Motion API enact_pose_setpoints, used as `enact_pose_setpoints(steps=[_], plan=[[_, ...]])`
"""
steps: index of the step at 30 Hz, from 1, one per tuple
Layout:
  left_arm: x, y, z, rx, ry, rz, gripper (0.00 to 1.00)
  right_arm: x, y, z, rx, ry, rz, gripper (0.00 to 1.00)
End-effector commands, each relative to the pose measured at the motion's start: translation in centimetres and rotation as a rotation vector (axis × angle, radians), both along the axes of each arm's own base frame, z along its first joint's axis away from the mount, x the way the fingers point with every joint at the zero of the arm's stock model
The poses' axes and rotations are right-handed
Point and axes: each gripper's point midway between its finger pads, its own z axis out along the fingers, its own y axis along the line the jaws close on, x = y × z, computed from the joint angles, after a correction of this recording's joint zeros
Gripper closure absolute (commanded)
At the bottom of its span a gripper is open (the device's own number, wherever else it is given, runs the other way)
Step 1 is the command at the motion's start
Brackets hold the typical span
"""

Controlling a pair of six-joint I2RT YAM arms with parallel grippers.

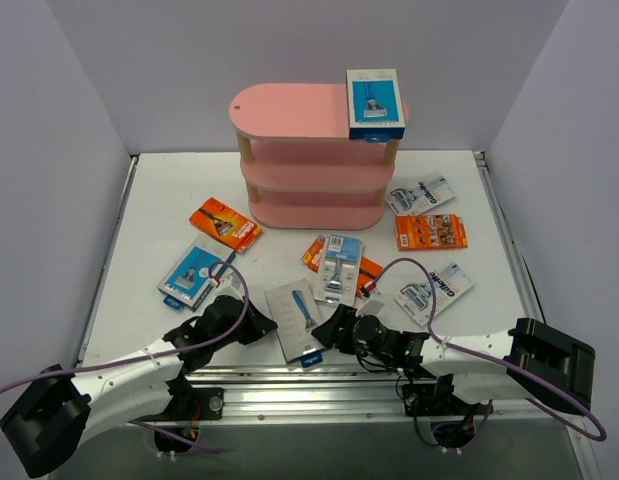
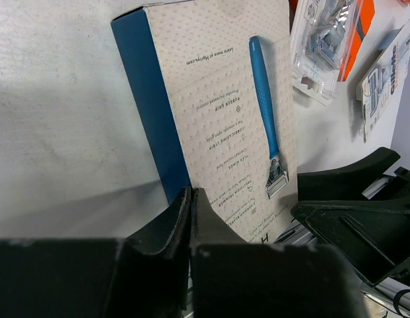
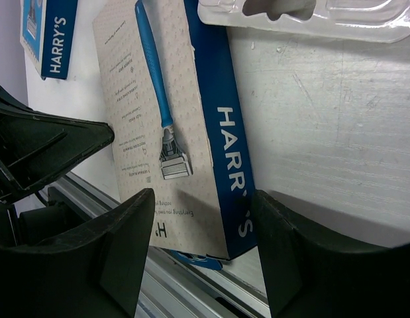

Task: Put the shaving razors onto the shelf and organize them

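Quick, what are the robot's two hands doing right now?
Left gripper: closed, holding nothing.
Right gripper: open, fingers either side of the blue-and-white razor box, not squeezing it.

From above, an orange card [image 1: 311, 252] lies mostly under a clear blister pack [image 1: 339, 268]. In the left wrist view the Harry's box [image 2: 218, 112] loses its near end behind the closed jaws of the left gripper [image 2: 191, 195]; its smallest print is unreadable. At 11 o'clock in the right wrist view, a second Harry's box [image 3: 53, 36] is cut off.
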Motion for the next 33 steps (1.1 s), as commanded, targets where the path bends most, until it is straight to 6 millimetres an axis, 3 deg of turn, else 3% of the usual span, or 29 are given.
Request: enact_pose_setpoints(steps=[1,14,18,27,33], plan=[[-3.3,3.4,-4.8,0.175,0.143,0.002,0.98,0.6,0.5,0.9,0.03,-0.017,-0.013,0.44],[-4.1,4.6,-5.4,0.156,0.183,0.086,0.98,0.4,1.3,1.8,0.064,-0.024,0.015,0.44],[-4.8,5.0,-6.4,0.157,0.219,0.102,0.98,-0.1,1.6,1.4,0.07,-0.01,0.037,0.44],[-4.9,5.0,-6.5,0.16,0.221,0.113,0.98,-1.5,2.8,1.0,0.075,0.008,0.093,0.46],[-4.8,4.8,-6.6,0.166,0.214,0.104,0.98,-1.8,4.2,3.4,0.107,-0.039,0.132,0.56]])
